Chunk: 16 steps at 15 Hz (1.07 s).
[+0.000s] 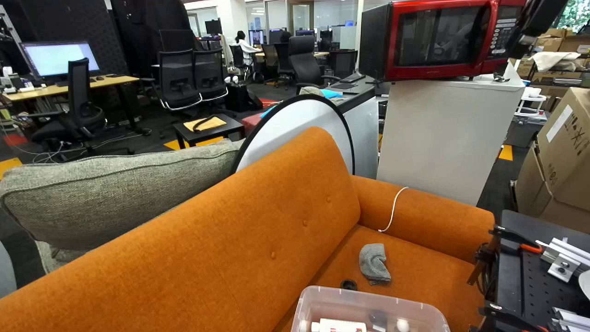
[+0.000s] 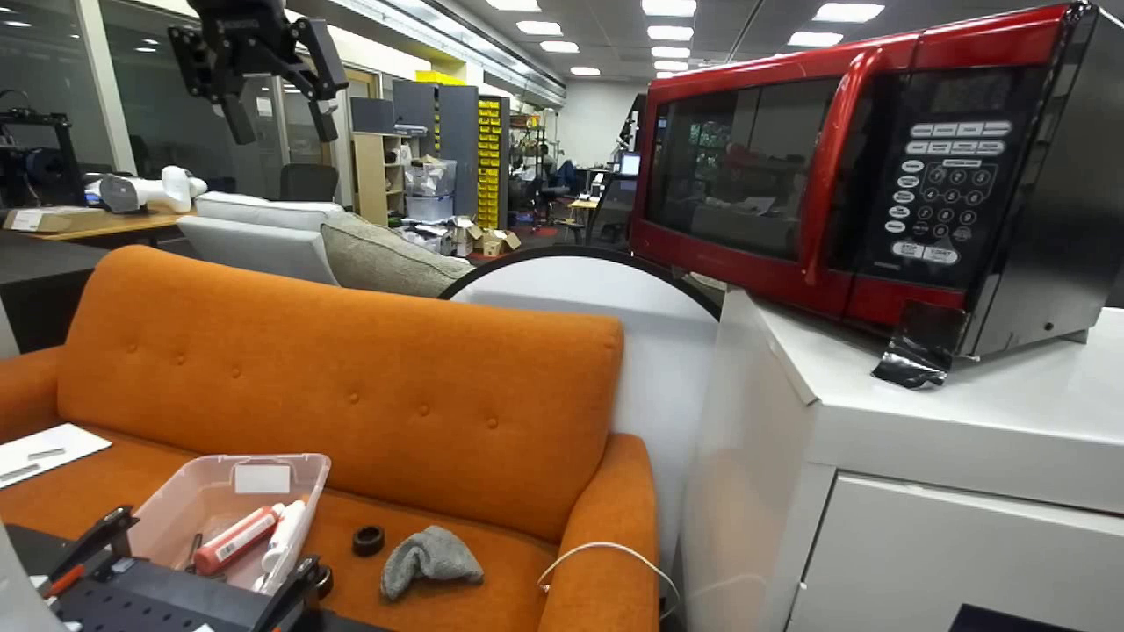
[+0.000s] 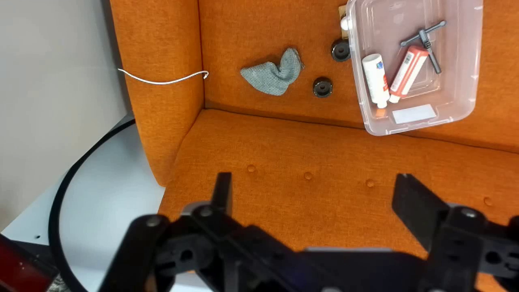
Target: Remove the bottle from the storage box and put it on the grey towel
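Bottles [image 3: 375, 77] (two) inside clear box [image 3: 462, 61]

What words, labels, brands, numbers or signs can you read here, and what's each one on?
Nothing reads clearly enough to quote.
Microwave keypad: button markings too small and blurred.
White bottle: print too blurred.
Red bottle: label print too blurred.
Storage box: white sticker, no writing discernible.
Cardboard box: dark printed marks, too unclear to read.
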Each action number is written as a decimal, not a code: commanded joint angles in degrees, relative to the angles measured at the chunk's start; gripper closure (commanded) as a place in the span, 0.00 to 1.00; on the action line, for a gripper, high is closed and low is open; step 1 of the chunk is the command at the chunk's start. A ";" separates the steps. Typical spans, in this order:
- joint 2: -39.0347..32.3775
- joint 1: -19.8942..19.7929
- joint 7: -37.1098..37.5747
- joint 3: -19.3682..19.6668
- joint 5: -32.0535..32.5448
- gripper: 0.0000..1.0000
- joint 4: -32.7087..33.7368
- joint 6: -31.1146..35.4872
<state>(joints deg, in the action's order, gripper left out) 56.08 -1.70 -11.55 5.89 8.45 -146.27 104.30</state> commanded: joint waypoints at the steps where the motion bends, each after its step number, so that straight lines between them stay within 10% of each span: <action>1: -0.03 0.32 0.22 0.18 0.19 0.00 0.11 -0.12; 16: -6.08 10.77 -2.35 -3.79 -4.59 0.00 -4.29 1.72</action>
<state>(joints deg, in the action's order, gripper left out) 50.08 9.87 -13.41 2.73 4.40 -150.69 106.11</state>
